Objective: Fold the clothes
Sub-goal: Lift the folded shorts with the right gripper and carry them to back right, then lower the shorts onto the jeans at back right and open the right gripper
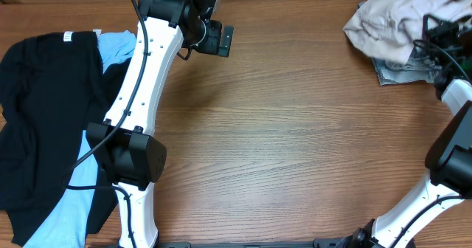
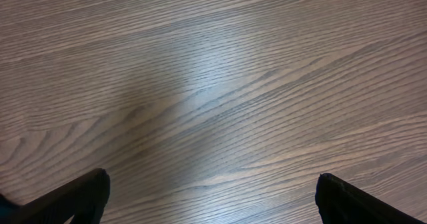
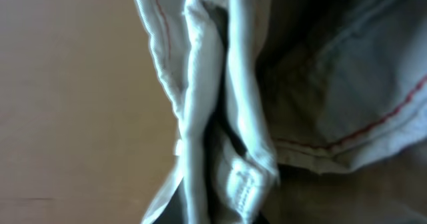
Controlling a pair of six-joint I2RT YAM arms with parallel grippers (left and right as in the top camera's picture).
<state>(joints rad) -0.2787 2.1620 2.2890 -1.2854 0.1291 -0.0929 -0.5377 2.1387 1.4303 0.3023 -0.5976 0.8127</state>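
Wood-grain bench [image 1: 295,130]: left gripper [image 2: 212,181] held spread open above it. Right gripper [image 1: 434,31] sunk in beige shorts [image 1: 391,19], far right corner; grip cannot be told. White tag [image 1: 71,36] on black garment [image 1: 44,108] unreadable.

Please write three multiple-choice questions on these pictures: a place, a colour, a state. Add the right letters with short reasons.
1. In the overhead view, where do the beige shorts lie?
A) table centre B) bottom left C) top right
2. What colour is the large garment at the left edge?
A) red B) black C) yellow
3. How is the left gripper?
A) open over bare table B) shut on cloth C) shut on nothing

Answers: C, the heap sits in the top right corner; B, it is plainly black; A, its jaws stand wide apart with only wood below.
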